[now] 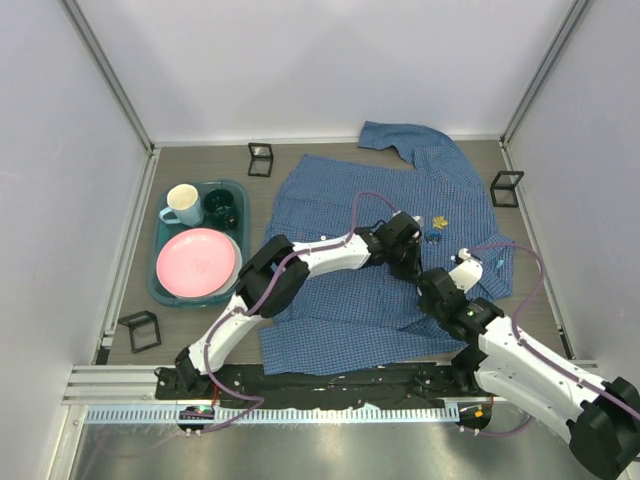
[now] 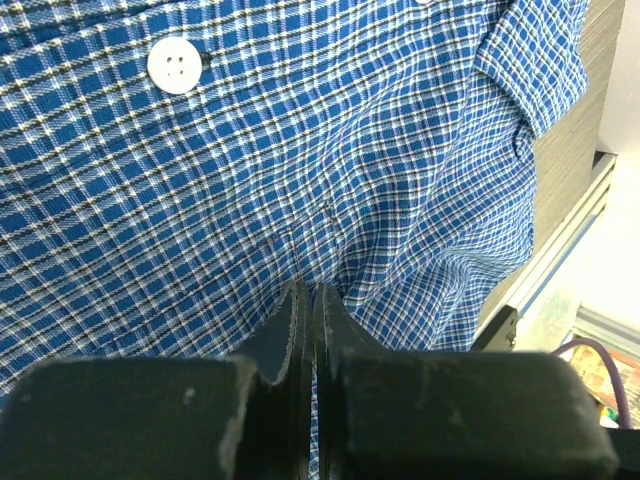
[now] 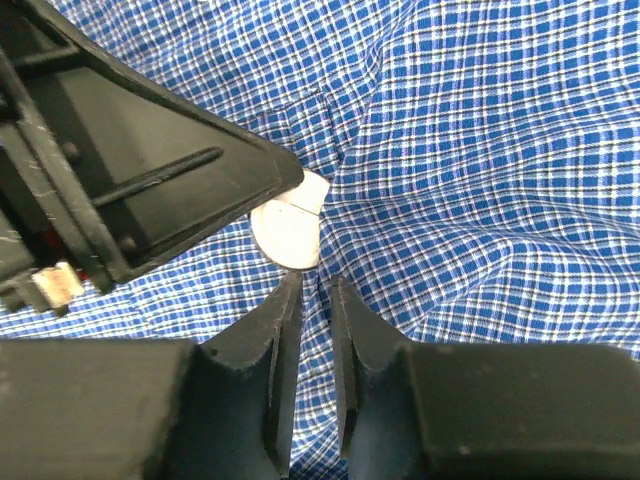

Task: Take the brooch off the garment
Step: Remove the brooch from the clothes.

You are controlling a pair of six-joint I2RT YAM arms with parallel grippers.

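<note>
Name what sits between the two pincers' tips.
A white round disc, perhaps a button, is held in the left pincer's tips, in front of the right pincer's tips; the right wrist view shows it.

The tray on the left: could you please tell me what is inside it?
Inside the tray stand a white mug and a dark green cup, with a pink plate in front of them. The plate hides the tray floor under it.
</note>
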